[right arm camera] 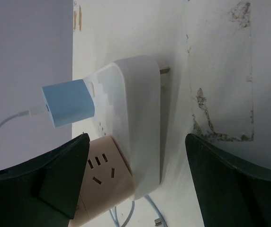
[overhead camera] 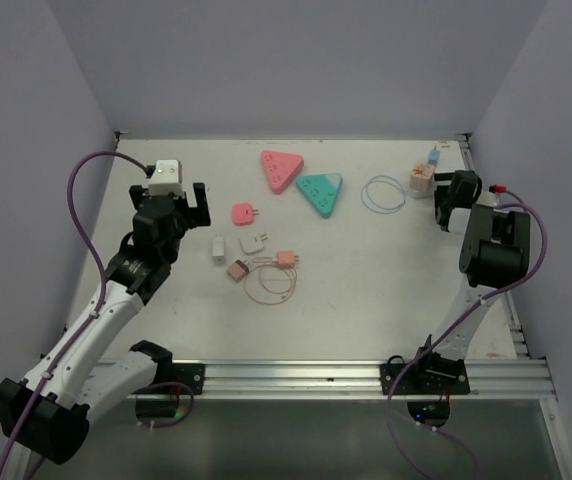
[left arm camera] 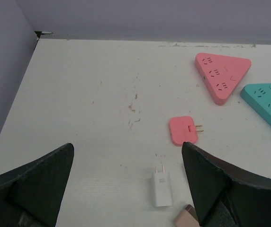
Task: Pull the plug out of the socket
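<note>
Your right gripper gapes at the blue plastic plug in the white rounded socket — worktop far right corner; left gripper likewise wide

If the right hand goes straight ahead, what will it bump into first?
Most likely the white socket block, dead ahead between the right hand's open fingers, with the blue plug stuck in it. Depth is unclear.

A light-blue plug is seated in a white socket, which is positioned near the surface's far right corner.
</note>
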Tool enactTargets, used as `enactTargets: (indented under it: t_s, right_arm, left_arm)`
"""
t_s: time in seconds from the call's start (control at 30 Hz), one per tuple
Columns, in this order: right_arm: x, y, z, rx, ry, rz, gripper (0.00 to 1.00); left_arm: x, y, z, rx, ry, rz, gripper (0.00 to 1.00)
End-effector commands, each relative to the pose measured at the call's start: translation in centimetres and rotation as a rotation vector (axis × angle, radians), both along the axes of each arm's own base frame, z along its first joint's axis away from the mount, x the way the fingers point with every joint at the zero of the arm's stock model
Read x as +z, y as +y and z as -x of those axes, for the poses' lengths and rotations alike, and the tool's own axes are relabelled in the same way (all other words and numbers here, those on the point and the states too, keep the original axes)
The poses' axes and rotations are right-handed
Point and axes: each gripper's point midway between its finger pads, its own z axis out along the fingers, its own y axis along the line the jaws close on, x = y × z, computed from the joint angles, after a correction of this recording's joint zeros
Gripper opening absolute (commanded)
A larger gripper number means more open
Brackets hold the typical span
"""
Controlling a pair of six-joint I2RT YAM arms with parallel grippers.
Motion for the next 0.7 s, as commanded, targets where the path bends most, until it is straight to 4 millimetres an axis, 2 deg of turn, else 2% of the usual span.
enactTargets:
  t_s: [0.0,0.2,0.3,0.33,0.53,0.67]
  right_arm:
    - [1.2,-0.2,-2.0,-0.005,-0.076,-0.018,0.86]
    - [0.3,-0.1,-2.8,0.006,-0.074,-0.03,0.77]
    - [0.7,-0.2,-2.8,0.012,-0.097,-0.021,0.64]
    - [0.8,-0.2,-2.8,0.016,-0.101,-0.013,0.54]
    - [1.8,0.4,-2.5,0.071,-0.122,0.024,0.22]
    - [3.1,0.6,-1.8,0.108,-0.132,0.071,0.07]
  left_arm:
    - [0.7,0.2,-0.5,0.004,-0.038,-0.007,1.0]
    - [0.5,0.2,-0.5,0.004,-0.034,-0.012,1.0]
    - [0.6,0.2,-0.5,0.004,-0.038,-0.01,1.0]
    - [0.6,0.2,-0.5,0.005,-0.038,-0.012,1.0]
    - [0.9,0.3,-0.4,0.002,-0.048,-0.005,1.0]
    - [1.2,0.3,-0.2,0.001,-0.057,-0.003,1.0]
